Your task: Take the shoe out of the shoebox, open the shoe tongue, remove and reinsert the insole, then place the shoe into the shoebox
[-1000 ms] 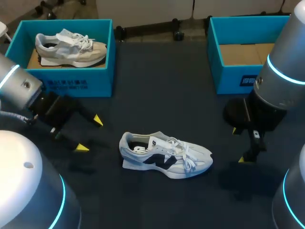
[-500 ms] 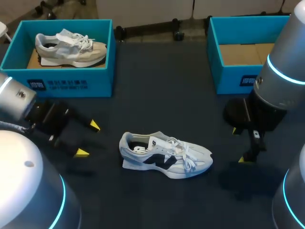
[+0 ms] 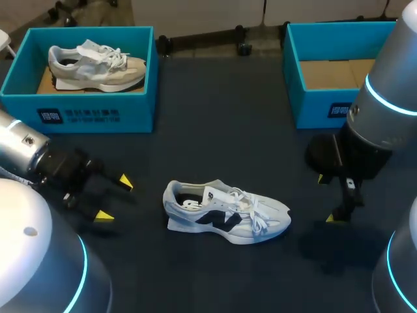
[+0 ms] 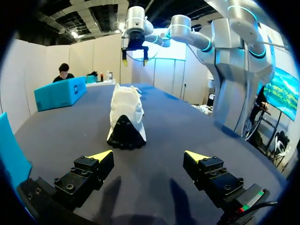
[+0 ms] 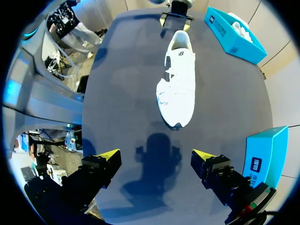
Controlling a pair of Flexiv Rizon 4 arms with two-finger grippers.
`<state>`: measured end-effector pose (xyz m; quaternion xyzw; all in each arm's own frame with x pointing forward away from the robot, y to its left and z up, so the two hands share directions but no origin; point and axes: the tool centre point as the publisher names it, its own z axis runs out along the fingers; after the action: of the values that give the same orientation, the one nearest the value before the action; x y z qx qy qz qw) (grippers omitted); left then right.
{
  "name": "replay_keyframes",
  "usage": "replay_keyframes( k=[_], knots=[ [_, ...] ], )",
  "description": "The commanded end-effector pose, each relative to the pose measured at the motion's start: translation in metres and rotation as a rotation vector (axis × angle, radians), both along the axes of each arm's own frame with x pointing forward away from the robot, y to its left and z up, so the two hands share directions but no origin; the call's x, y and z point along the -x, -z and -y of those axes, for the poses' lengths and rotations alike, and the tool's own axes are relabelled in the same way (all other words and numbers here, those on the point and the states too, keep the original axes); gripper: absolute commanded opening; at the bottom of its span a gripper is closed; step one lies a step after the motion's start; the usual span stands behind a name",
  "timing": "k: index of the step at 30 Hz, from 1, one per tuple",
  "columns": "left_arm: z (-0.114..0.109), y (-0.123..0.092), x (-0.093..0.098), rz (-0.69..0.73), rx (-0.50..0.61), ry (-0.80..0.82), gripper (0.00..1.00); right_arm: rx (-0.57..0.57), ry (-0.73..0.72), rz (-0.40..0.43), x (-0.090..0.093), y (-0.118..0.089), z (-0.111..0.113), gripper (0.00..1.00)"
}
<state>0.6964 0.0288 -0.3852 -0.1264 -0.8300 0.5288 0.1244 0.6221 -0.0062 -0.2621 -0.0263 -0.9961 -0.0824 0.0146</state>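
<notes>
Between the two claws, seen from above, the shoe (image 3: 225,218) lies on its sole on the dark counter (image 3: 228,130), with its heel toward the left claw (image 3: 112,197) and its toe toward the right claw (image 3: 328,199). Both claws are spread wide, hold nothing and stand apart from the shoe. Behind the left claw sits the left shoebox (image 3: 78,117) with a second shoe (image 3: 96,64) inside, and behind the right claw sits the right shoebox (image 3: 326,107), showing only its cardboard floor. From the left wrist, the left claw (image 4: 149,155) is spread wide and empty just above the counter (image 4: 187,126). The shoe (image 4: 125,112) stands straight ahead of it, dark heel nearest, and the right claw (image 4: 136,52) hangs past the shoe's far end. From the right wrist, the right claw (image 5: 156,154) is likewise wide and empty. The shoe (image 5: 178,89) is ahead of it, toe nearest, and what looks like the left claw (image 5: 176,18) is past the heel. The right shoebox (image 5: 262,154) is close beside the right claw's finger.
</notes>
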Motion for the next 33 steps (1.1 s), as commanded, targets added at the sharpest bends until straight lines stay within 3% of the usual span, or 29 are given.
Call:
replay_keyframes(
  k=[1,20,33],
  knots=[
    [-0.003,0.011,0.004,-0.003,0.049,-0.02,1.0,0.0,0.0,0.001,0.0,0.002,0.0,1.0],
    [-0.004,0.015,0.0,-0.055,0.129,-0.208,1.0,0.0,0.0,0.001,0.0,0.002,0.0,1.0],
    [-0.013,0.025,0.011,-0.059,0.183,-0.295,1.0,0.0,0.0,0.001,0.0,0.002,0.0,1.0]
  ],
)
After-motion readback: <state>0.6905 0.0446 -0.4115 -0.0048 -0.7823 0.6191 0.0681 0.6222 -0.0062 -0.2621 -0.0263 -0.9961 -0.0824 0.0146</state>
